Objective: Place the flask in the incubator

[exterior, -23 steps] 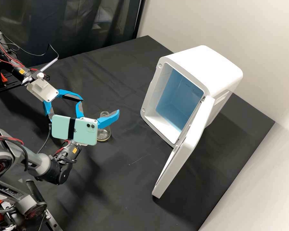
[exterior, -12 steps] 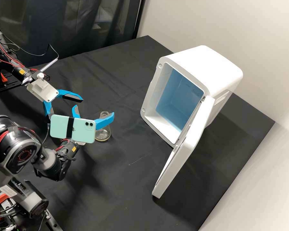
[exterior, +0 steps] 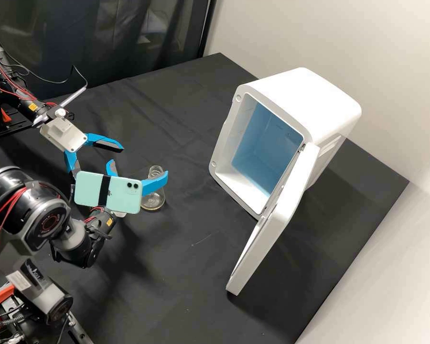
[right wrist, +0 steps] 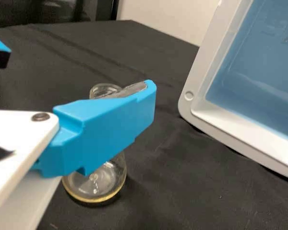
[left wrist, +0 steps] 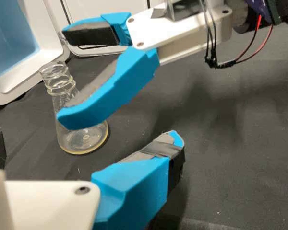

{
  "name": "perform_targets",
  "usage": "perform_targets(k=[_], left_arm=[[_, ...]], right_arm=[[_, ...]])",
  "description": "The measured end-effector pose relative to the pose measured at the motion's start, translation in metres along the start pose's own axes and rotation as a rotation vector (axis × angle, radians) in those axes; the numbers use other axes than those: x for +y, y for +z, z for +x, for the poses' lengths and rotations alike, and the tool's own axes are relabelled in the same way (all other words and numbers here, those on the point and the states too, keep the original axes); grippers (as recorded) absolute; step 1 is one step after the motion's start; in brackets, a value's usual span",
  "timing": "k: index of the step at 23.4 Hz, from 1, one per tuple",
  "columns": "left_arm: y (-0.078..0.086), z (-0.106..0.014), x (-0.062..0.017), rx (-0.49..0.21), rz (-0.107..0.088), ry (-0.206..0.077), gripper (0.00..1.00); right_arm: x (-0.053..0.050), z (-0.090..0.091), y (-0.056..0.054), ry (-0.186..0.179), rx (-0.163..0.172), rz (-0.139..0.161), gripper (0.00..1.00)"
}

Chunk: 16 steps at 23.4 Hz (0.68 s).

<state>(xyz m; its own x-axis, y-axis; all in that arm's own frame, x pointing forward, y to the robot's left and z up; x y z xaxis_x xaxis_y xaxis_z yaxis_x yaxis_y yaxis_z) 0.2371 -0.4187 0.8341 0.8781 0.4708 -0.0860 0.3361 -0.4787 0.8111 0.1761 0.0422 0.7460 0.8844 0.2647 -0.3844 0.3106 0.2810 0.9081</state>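
A clear glass flask [exterior: 154, 193] stands upright on the black bench, left of the white incubator [exterior: 291, 119], whose door [exterior: 277, 215] hangs open on a blue inside. My right gripper [exterior: 136, 172], which carries a mint phone, is open at the flask's neck. In the right wrist view one of its fingers [right wrist: 105, 129] stands close against the flask [right wrist: 93, 184]. In the left wrist view the flask's neck [left wrist: 57, 79] sits between the right gripper's spread fingers [left wrist: 108, 98]. My left gripper [exterior: 88, 153] hangs open just behind and to the left, holding nothing.
The black cloth [exterior: 186, 248] between the flask and the incubator is bare. The open door stretches toward the bench's front edge. Cables and dark equipment [exterior: 5, 100] sit at the far left, and a pale wall runs along the right.
My right gripper has drawn slightly back and down, so its fingers sit lower around the flask's neck. The flask, the incubator and my left gripper have stayed put.
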Motion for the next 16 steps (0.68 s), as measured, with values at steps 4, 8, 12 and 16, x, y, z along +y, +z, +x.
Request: perform_targets(k=[4, 8, 12, 16], left_arm=[[0.000, 0.000, 0.0000, 0.000, 0.000, 0.000, 1.00], [0.000, 0.000, 0.0000, 0.000, 0.000, 0.000, 1.00], [0.000, 0.000, 0.0000, 0.000, 0.000, 0.000, 1.00], [0.000, 0.000, 0.0000, 0.000, 0.000, 0.000, 1.00]], right_arm=[[-0.004, 0.002, 0.002, -0.024, -0.008, 0.006, 1.00], [-0.011, 0.002, 0.002, -0.090, 0.032, 0.000, 1.00], [-0.014, 0.001, 0.005, -0.132, 0.041, 0.046, 1.00], [-0.016, -0.001, 0.008, -0.179, 0.063, 0.143, 1.00]])
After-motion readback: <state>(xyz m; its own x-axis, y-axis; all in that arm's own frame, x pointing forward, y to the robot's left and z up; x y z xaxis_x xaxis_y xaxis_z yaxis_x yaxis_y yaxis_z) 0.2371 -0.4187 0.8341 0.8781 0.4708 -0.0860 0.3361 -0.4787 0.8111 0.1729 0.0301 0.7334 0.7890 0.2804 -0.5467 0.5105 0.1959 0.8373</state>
